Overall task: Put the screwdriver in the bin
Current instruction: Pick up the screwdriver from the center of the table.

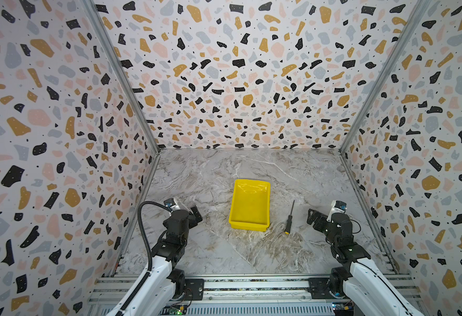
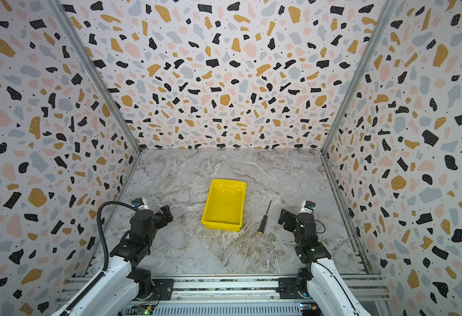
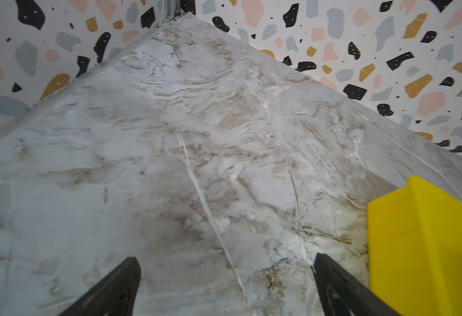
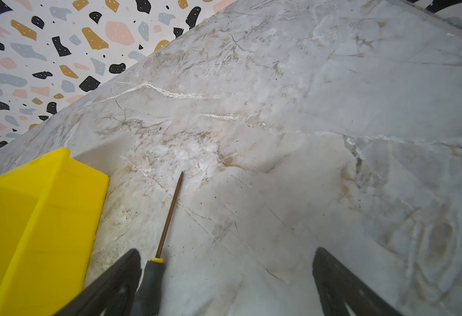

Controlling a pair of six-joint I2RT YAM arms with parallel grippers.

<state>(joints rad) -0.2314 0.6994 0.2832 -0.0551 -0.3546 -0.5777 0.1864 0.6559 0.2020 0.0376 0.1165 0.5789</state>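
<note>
The screwdriver [image 1: 289, 219] [image 2: 264, 219] lies flat on the marble table just right of the bin, its yellow-capped black handle toward the front and its thin shaft pointing to the back. The bin [image 1: 249, 205] [image 2: 224, 205] is a yellow tray standing mid-table with nothing in it. My right gripper [image 1: 313, 216] [image 2: 284, 216] hangs open a short way right of the screwdriver, holding nothing. In the right wrist view the screwdriver [image 4: 169, 213] shows close beside one finger of the right gripper [image 4: 225, 254], with the bin [image 4: 33, 219] to its left. My left gripper [image 1: 195, 212] [image 3: 224, 262] is open left of the bin [image 3: 426, 246].
Terrazzo-patterned walls close the table in at the left [image 1: 60, 164], back [image 1: 246, 82] and right [image 1: 415, 164]. An aluminium rail [image 1: 251, 284] carrying both arm bases runs along the front edge. The bin and the screwdriver lie between the arms.
</note>
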